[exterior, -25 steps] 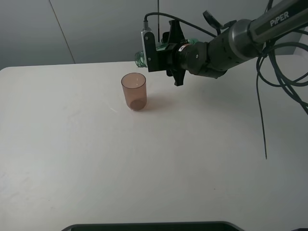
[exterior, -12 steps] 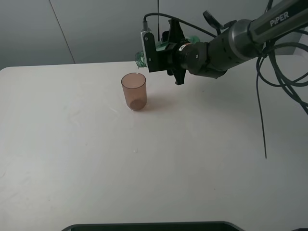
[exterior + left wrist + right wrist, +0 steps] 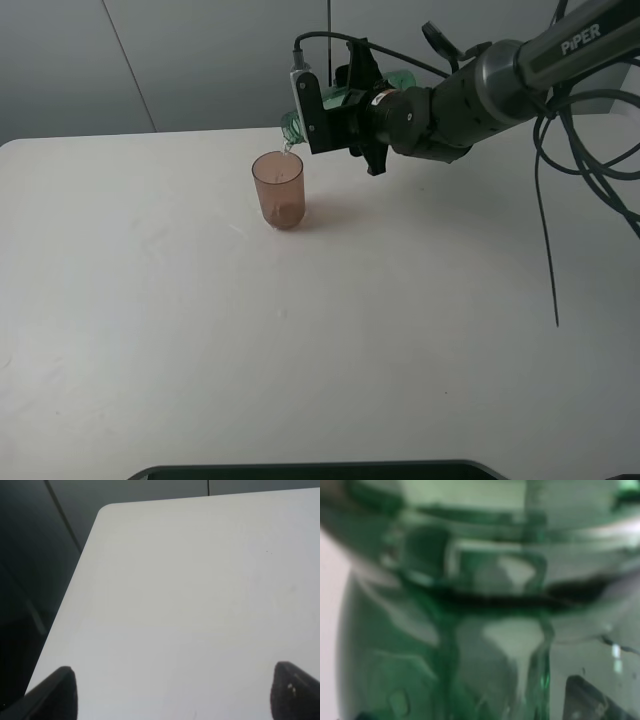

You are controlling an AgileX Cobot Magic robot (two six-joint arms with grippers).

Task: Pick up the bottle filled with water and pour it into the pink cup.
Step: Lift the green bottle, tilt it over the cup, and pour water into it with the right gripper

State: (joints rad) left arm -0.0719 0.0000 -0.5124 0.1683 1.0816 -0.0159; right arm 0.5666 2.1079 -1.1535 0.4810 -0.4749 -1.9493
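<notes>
Right fingers (image 3: 335,105) are clamped narrow on the bottle (image 3: 290,124), gripping its body and holding it nearly on its side above the surface (image 3: 300,330). The ribbed neck sticks out past the fingertips and tips downward, while the base shows green on the far side of the wrist. In the right wrist view the bottle (image 3: 470,630) fills everything as a green blur, pressed right up against the camera. The cup (image 3: 279,188) stands upright just below and beyond the fingertips, under the bottle's mouth, not touching it. A thin thread of water (image 3: 287,149) runs from the mouth down into the cup.

Left fingers (image 3: 175,692) are spread wide with nothing between them, over bare surface near its rounded corner; only their two dark tips show.

Compared with a second ago, the right wrist has rolled a little further, so the neck dips lower. The water thread is new, as none fell then. The cup has not shifted and the fingers' grip on the bottle looks unchanged
</notes>
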